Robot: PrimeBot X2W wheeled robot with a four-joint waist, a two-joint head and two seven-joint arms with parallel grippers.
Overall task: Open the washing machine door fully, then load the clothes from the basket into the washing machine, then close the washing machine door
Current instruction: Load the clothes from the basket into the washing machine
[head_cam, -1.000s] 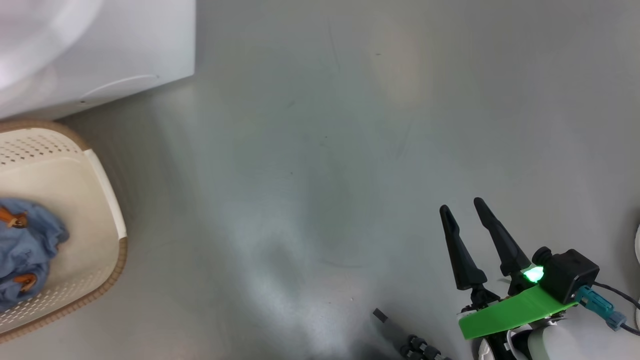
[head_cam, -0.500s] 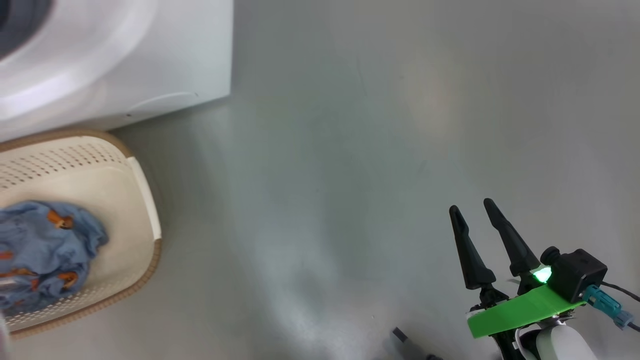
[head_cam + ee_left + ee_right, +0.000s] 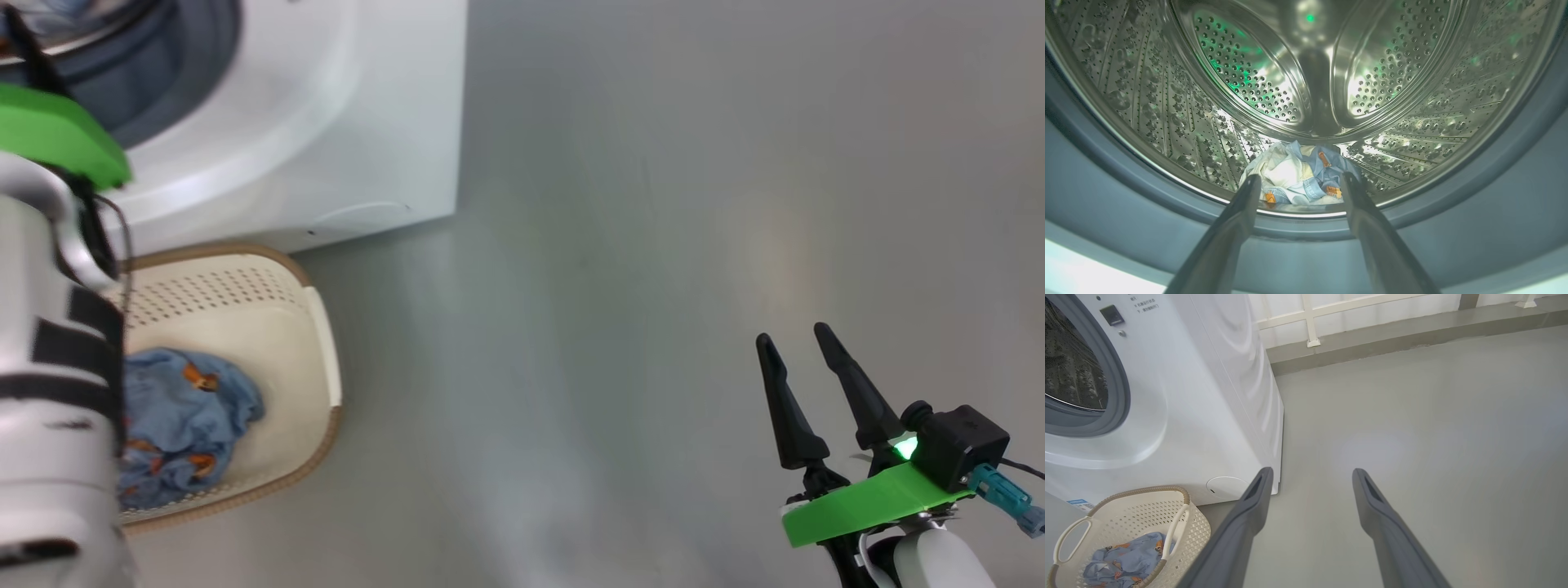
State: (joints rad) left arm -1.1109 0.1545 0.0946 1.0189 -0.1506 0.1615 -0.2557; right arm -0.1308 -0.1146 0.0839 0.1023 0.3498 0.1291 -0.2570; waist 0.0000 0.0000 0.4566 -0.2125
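While agape and empty, left gripper (image 3: 1300, 177) at perforated steel drum (image 3: 1167, 122) front rim, light-blue printed clothes (image 3: 1290, 167) inside; right gripper (image 3: 792, 333), also agape and empty, over the floor.

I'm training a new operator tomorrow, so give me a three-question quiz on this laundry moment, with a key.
1. True or false: the basket in front of the washing machine is empty.
2. Multiple choice: what lies in the drum beyond the left claw?
A) nothing
B) blue and cream cloth
C) a bottle
3. Fill in: the right claw, over the floor, is ___ and holds nothing.

Key
1. False: blue printed clothes lie in it.
2. B
3. open
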